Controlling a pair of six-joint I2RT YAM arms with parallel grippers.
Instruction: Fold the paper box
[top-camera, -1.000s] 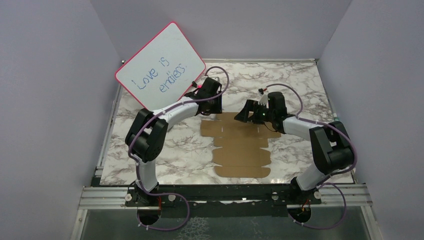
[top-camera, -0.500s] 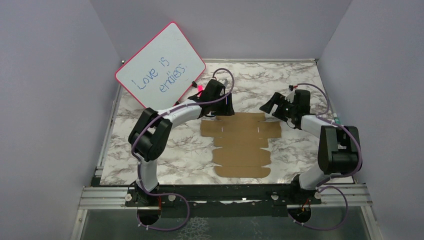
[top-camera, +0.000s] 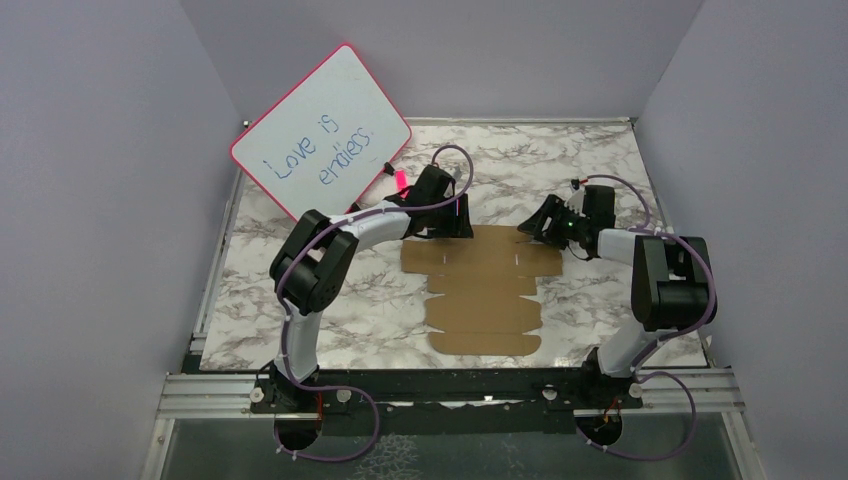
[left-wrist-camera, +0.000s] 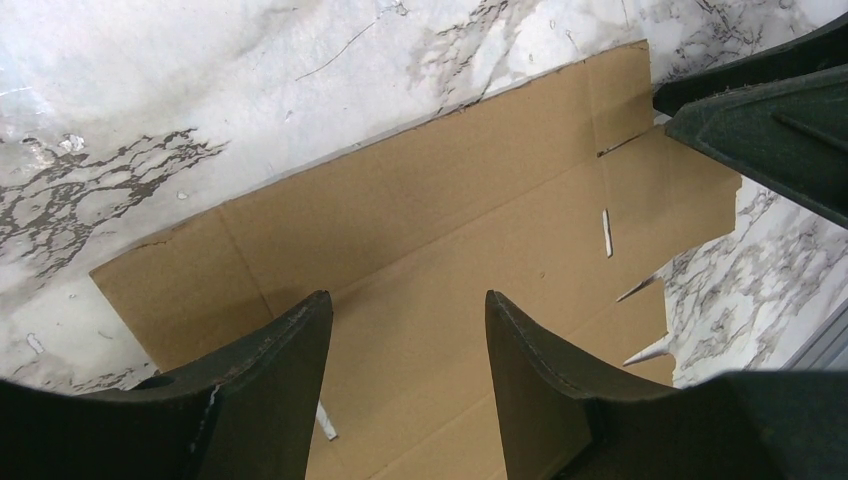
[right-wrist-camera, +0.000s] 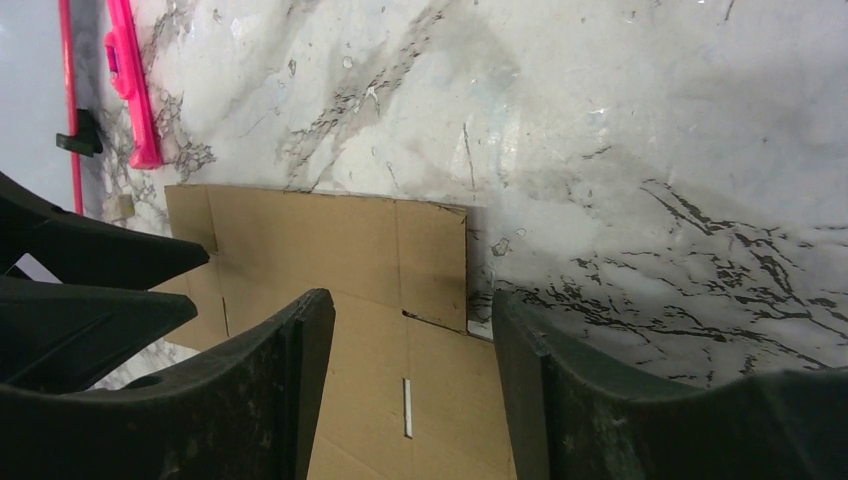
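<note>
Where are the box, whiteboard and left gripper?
box (top-camera: 480, 300): top view, middle panel of the flat sheet.
whiteboard (top-camera: 322, 135): top view, centre of the white face.
left gripper (left-wrist-camera: 405, 300): left wrist view, gap between the fingertips.

Paper box (top-camera: 483, 300) plain brown; table (top-camera: 590, 160) white marble, grey veins; whiteboard (top-camera: 320, 140) pink-rimmed

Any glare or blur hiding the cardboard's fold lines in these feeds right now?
Top external: even light, sharp, the paper box shows only faint creases. Left wrist: crisp creases and slits, no glare on it; left gripper reads dark. Right wrist: soft sheen on the table, cardboard clear beyond the right gripper.
</note>
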